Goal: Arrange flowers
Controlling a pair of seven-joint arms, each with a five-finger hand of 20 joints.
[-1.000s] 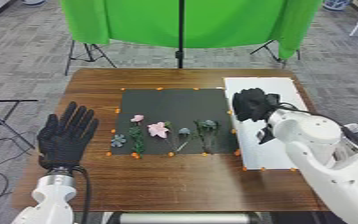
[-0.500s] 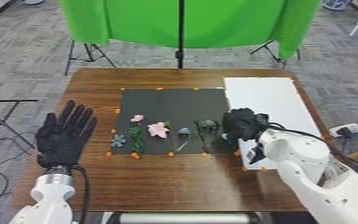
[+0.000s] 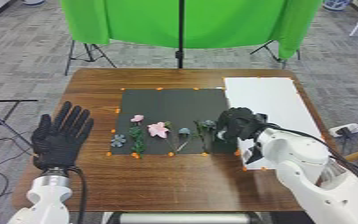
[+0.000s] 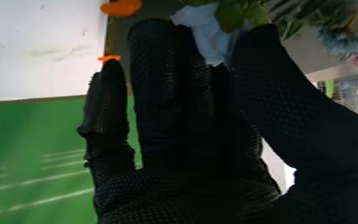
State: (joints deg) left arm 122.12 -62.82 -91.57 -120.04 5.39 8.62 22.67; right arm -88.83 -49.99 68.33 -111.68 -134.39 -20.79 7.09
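Where the pale-blue flower (image 4: 208,31) lies: between thumb and fingertips, right hand (image 3: 238,122)
Hand's spread: closed, fingers drawn in toward the thumb

Pale blue petals (image 4: 199,21) sit between the thumb and fingers of the right hand (image 3: 238,124). Beside that hand lies a leafy stem (image 3: 201,138) with a dusty blue flower (image 3: 208,123). Farther toward the left hand (image 3: 60,141) lie a small blue flower (image 3: 184,131), a wide-open pink flower (image 3: 158,130), a smaller pink flower (image 3: 137,118), and a stemless-looking blue flower (image 3: 118,141).

The head view is evenly bright, while pale streaks of light cross the wrist view's green cloth (image 4: 33,135).
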